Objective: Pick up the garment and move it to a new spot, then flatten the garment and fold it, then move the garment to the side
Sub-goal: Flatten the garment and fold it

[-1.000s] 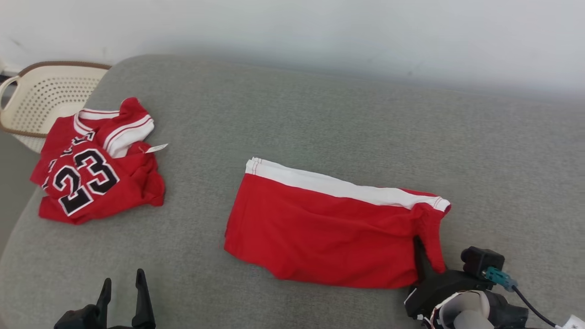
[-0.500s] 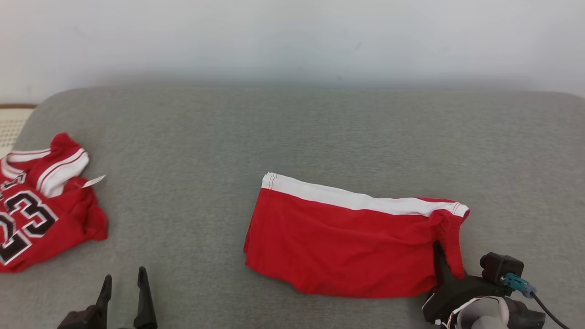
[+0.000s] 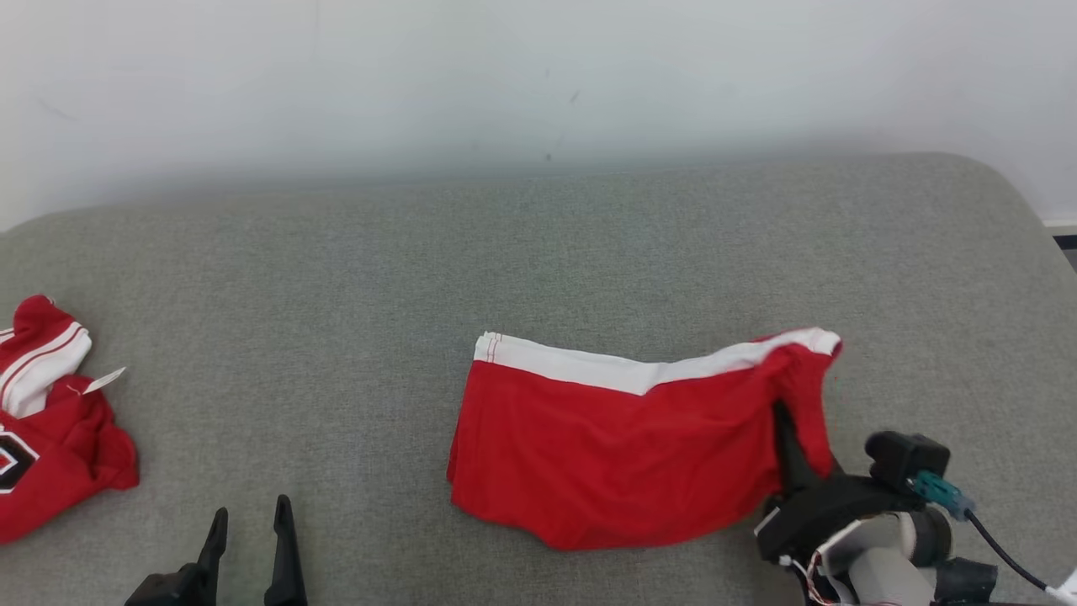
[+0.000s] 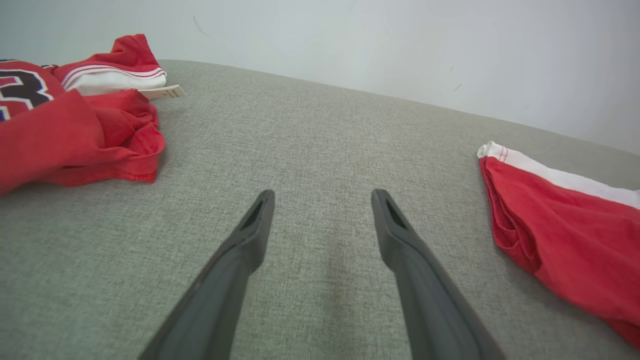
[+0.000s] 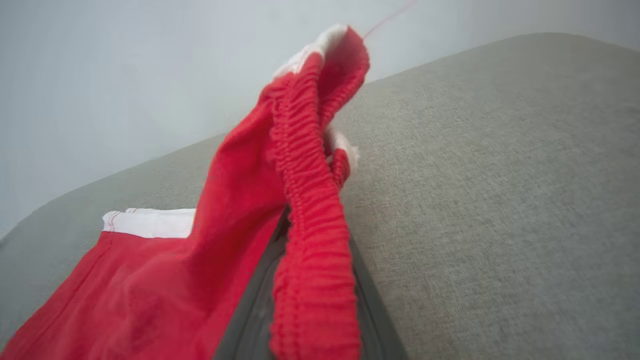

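Far left of the red shorts (image 3: 606,446), the picture's edge crops the jersey (image 3: 50,446); their waistband hides the right gripper's (image 3: 784,427) fingertips.

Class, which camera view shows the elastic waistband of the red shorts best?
The right wrist view: the elastic waistband hangs close up, every gather sharp. The head view shows the red shorts whole, with the waistband bunched small at the right pincer. The left wrist view shows their other end, away from the waistband.

Garments: 2, both red. 1 jersey (image 3: 59,454) w/ black no., 1 shorts (image 3: 614,454) w/ white stripe. Paper tag (image 3: 105,380): 1. Grippers: 2, i.e. left gripper (image 3: 251,509) + right gripper (image 3: 787,438). Grey cushion (image 3: 336,278): 1.
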Controlling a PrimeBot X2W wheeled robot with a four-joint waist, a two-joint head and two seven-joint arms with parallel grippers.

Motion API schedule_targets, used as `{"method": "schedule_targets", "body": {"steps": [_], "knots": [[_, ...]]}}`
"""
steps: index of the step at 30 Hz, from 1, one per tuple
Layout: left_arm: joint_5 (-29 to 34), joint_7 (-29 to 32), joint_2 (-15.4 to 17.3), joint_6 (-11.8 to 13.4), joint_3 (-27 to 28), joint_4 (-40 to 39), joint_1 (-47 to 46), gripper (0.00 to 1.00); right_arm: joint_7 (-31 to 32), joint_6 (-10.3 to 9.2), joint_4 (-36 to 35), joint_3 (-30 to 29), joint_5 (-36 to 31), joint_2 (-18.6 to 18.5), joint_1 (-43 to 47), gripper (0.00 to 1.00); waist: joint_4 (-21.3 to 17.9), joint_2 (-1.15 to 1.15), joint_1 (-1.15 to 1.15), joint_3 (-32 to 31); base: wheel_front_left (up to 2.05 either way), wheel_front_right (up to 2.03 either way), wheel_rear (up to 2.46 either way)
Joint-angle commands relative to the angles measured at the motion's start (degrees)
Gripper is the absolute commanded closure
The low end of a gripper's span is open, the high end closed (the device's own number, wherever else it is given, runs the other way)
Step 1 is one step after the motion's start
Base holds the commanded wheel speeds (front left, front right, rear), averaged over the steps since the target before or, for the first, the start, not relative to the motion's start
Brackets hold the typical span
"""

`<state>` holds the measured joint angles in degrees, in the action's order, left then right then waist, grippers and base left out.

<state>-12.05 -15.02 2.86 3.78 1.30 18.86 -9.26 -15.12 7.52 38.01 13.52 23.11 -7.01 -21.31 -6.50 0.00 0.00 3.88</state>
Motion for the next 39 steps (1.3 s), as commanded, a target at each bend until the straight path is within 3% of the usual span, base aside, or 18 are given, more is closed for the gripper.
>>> {"method": "schedule_targets", "body": {"steps": [1, 8, 13, 25, 27, 28, 33, 39], "knots": [[-0.2, -0.2, 0.1, -0.1, -0.1, 0.3, 1.3, 0.00, 0.0, -0.06, -1.6, 1.7, 0.9, 0.5, -0.4, 1.00, 0.4, 0.00, 0.00, -0.2, 0.00, 0.00, 0.00], [-0.6, -0.2, 0.0, -0.5, -0.1, 0.5, 2.0, 0.00, 0.0, -0.06, -8.1, 12.8, 7.0, 0.8, -0.2, 1.00, 2.8, 0.00, 0.00, -0.9, 0.00, 0.00, 0.00], [-1.2, -0.2, 0.1, -0.4, -1.4, 0.0, 2.1, 0.00, 0.0, -0.06, -6.5, 19.8, 10.1, 1.3, -2.6, 1.00, 7.0, 0.00, 0.00, -1.0, 0.00, 0.00, 0.00], [-1.4, -0.2, 0.0, -0.6, -1.6, 0.2, 3.2, 0.00, 0.0, -0.05, 0.9, 19.6, 8.5, 2.9, -6.4, 0.98, 16.2, 0.00, 0.00, -0.6, 0.00, 0.00, 0.00], [-1.5, -0.2, 0.1, -0.5, -1.3, 0.4, 3.5, 0.00, 0.0, -0.04, 1.6, 18.7, 7.9, 3.1, -6.9, 0.30, 17.3, 0.00, 0.00, -0.5, 0.00, 0.00, 0.00], [-1.5, -0.2, 0.0, -0.4, -1.2, 0.4, 3.6, 0.00, 0.0, -0.04, 1.9, 18.3, 7.7, 3.3, -7.0, 0.00, 17.7, 0.00, 0.00, -0.3, 0.00, 0.00, 0.00], [-1.3, -0.2, 0.0, -0.3, -0.5, -0.4, 3.6, 0.00, 0.0, -0.04, 0.6, 17.2, 6.3, 3.8, -7.1, 0.00, 18.4, 0.00, 0.00, 0.0, 0.00, 0.00, 0.00], [-1.3, -0.2, 0.0, -0.2, 0.1, -1.2, 2.9, 0.00, 0.0, -0.04, -6.6, 16.2, 6.5, 4.0, -5.3, 0.00, 17.0, 0.00, 0.00, 0.2, 0.00, 0.00, 0.00]]}}
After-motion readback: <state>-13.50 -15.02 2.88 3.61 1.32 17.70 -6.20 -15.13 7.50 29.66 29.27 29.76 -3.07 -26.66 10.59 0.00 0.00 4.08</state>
